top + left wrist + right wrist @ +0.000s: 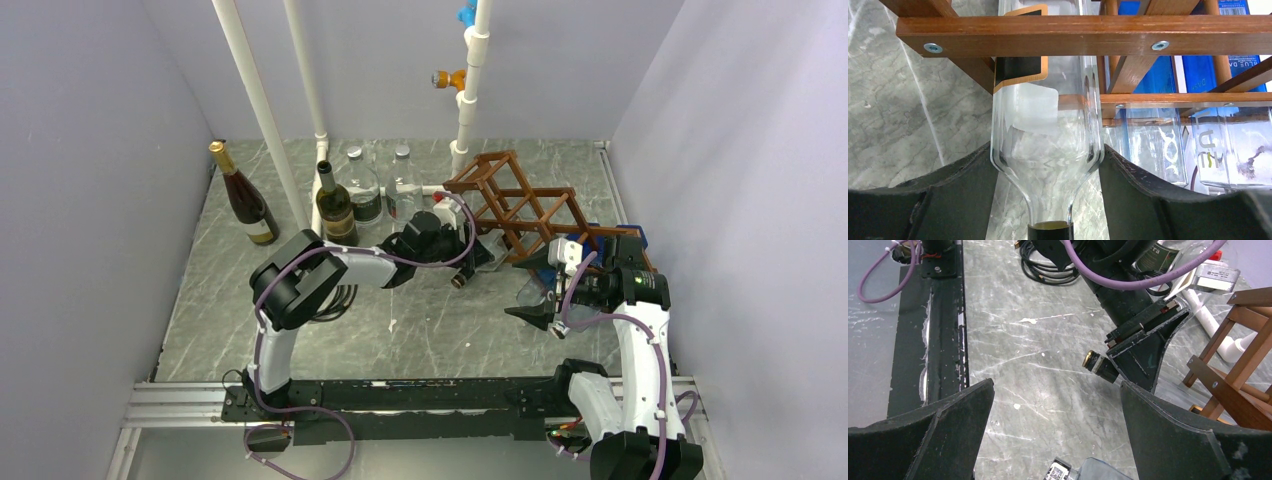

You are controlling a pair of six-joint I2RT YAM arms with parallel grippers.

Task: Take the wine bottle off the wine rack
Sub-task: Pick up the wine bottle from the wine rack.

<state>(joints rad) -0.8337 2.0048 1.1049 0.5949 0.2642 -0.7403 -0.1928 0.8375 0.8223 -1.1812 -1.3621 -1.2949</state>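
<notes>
Wine bottle (1045,115): clear glass, on its side in the wine rack (510,205). The body sits under a wooden slat and the dark-capped neck pokes out of the near-left end. Not out yet!
Left gripper (1047,150): clamped on the bottle, with a black finger pressed to each side of the shoulder, right where the glass narrows to the neck.
Left arm (300,280): elbow folded up and out to the left, forearm reaching across to the right, wrist right at the rack's front.
Right gripper (1056,385): spread wide with nothing between the fingers, hanging high over the table just in front of the rack's near-right end.
Right arm (640,330): rising from its base on the right and bent forward. Its camera looks across at the other gripper and the bottle's cap (1095,361).
Rack neighbours: more clear bottles (1153,145) lie in the cells alongside, with blue boxes (1158,75) behind them.
Table (300,340): grey-green marbled top, with a black rail (400,395) along the near edge.
Back of the table: a gold-capped dark bottle (245,205) stands by the left wall. A green bottle (335,205) and two clear ones (362,185) stand upright among the white pipes (260,100).
Room: plain pale grey-violet walls on three sides.
</notes>
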